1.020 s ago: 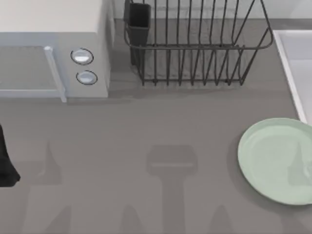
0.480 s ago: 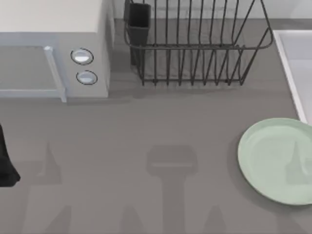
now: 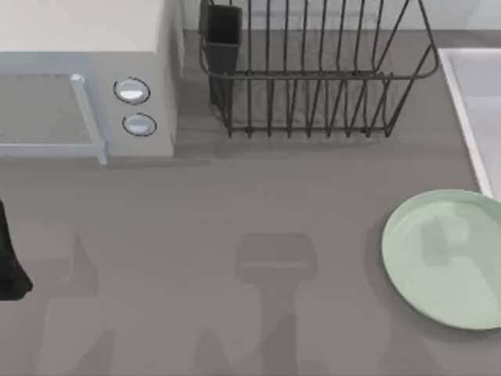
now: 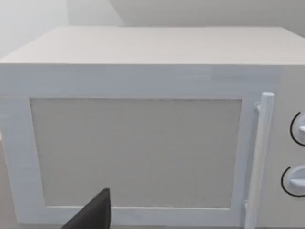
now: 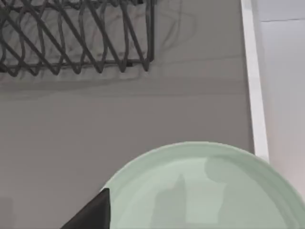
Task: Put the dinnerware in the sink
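The dinnerware, a pale mint green plate (image 3: 446, 258), lies flat on the grey counter at the right edge of the top view, partly cut off by the picture's edge. Just behind it, the sink (image 3: 462, 86) shows its pale raised rim. In the right wrist view the plate (image 5: 205, 191) lies close below the camera, with the sink rim (image 5: 252, 86) beside it. A dark part of my right gripper (image 5: 90, 212) hangs over the plate's edge. My left arm (image 3: 9, 266) is parked at the far left, its gripper (image 4: 93, 214) facing the microwave.
A black wire dish rack (image 3: 313, 78) with a dark cup holder (image 3: 223, 31) stands at the back centre. A white microwave (image 3: 86, 78) fills the back left. Open grey counter lies between the microwave and the plate.
The shadow cast on the plate has slid left and toward the back, so the right arm has moved above it. The plate and the left arm have stayed put.
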Tool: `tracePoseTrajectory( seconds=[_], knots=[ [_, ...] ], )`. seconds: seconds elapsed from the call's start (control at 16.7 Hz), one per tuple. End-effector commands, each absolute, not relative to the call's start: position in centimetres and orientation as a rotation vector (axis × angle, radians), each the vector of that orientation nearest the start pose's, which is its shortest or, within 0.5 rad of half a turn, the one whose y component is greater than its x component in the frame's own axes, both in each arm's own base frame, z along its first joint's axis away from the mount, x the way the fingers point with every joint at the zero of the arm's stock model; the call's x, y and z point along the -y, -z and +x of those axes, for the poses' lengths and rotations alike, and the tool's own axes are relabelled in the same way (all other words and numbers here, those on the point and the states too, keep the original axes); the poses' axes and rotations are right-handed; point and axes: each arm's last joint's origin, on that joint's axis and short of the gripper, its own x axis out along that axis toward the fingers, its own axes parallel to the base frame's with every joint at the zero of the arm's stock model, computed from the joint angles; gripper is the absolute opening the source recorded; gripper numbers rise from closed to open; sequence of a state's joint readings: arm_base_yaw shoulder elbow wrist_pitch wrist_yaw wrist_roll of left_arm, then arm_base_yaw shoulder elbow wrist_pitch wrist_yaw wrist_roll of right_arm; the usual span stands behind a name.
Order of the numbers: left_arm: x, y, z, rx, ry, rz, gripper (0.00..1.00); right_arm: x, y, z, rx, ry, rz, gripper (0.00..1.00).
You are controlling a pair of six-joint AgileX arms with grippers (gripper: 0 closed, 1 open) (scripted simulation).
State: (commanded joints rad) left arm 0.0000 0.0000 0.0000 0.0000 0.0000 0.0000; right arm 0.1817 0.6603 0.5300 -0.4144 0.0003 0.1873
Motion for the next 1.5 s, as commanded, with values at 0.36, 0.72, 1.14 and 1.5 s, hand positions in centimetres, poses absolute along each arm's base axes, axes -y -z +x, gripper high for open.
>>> tracePoseTrajectory(
  seconds=[0.36,0.72,1.14,1.5],
  knots=[
    [0.1,-16.0,10.6,0.000,0.000,0.000,1.00,-8.3,-24.9,23.6,-1.095,-0.117,0.127,1.00],
    [0.1,-16.0,10.6,0.000,0.000,0.000,1.00,-14.6,-21.0,29.8,-1.477,-0.028,0.042,1.00],
    [0.1,-16.0,10.6,0.000,0.000,0.000,1.00,-16.5,-19.4,31.0,-1.571,0.008,0.008,1.00],
    [0.1,-16.0,10.6,0.000,0.000,0.000,1.00,-16.5,-17.2,31.2,-1.577,0.013,0.008,1.00]
  ],
)
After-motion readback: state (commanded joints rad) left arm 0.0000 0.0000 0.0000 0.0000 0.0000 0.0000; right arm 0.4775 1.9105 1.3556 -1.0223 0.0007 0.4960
